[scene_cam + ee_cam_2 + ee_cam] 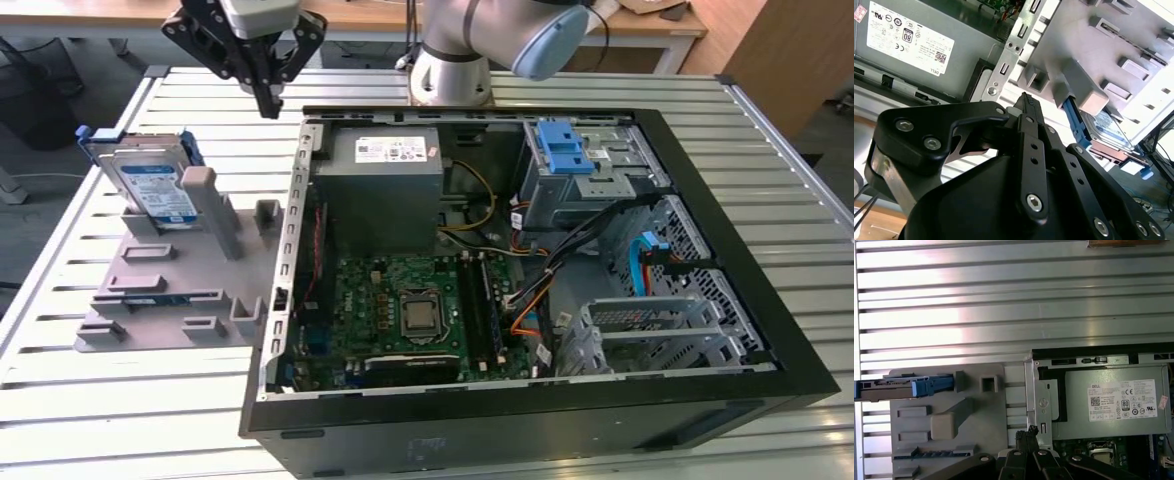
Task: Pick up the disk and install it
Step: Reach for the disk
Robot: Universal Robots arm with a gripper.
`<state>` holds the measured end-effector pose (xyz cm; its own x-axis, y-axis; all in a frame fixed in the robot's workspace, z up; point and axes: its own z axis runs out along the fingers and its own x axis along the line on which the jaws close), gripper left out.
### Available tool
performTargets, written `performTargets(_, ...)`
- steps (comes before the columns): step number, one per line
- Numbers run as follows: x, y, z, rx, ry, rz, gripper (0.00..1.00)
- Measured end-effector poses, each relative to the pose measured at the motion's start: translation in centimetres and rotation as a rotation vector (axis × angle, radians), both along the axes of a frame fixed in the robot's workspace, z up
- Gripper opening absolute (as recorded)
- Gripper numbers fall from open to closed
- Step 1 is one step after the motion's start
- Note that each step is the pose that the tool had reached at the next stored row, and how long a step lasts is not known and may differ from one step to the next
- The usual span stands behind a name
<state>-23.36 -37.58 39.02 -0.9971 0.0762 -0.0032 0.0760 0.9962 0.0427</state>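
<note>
Hand pinched shut, empty, above gap btw PC case & fixture w/ disk.

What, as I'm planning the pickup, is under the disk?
The disk stands on edge on the grey holder, which lies on the slatted table. Its bottom edge is hidden by the holder's blocks.
</note>
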Motion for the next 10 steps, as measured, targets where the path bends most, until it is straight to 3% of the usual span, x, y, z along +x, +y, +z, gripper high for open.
performTargets(10,-1.03,0.2,-0.03,0.0,0.0,0.0,0.11)
